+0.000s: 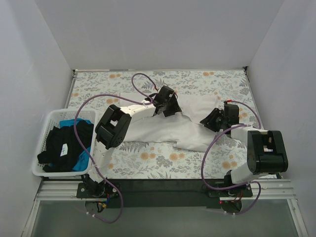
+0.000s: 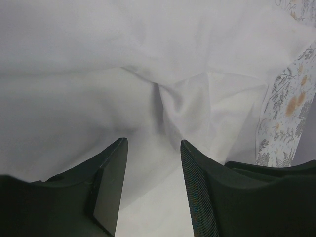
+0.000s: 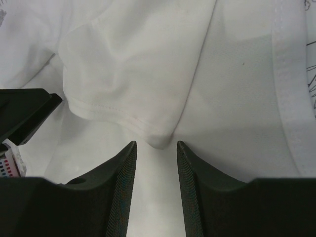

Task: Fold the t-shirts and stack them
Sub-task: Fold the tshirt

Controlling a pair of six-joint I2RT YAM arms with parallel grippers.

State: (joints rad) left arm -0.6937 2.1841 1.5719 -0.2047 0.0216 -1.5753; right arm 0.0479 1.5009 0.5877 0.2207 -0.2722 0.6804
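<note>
A white t-shirt lies spread and rumpled across the middle of the floral tablecloth. My left gripper hovers over its middle. In the left wrist view this gripper is open, with creased white cloth under and between the fingers. My right gripper sits over the shirt's right end. Seen from the right wrist, it is open, and a folded sleeve corner with a stitched hem lies just beyond the tips. Black and blue t-shirts are piled in the basket.
The white slotted basket stands at the table's left edge. White walls close in the table on the left, back and right. Purple cables loop over both arms. The tablecloth shows just right of the shirt in the left wrist view.
</note>
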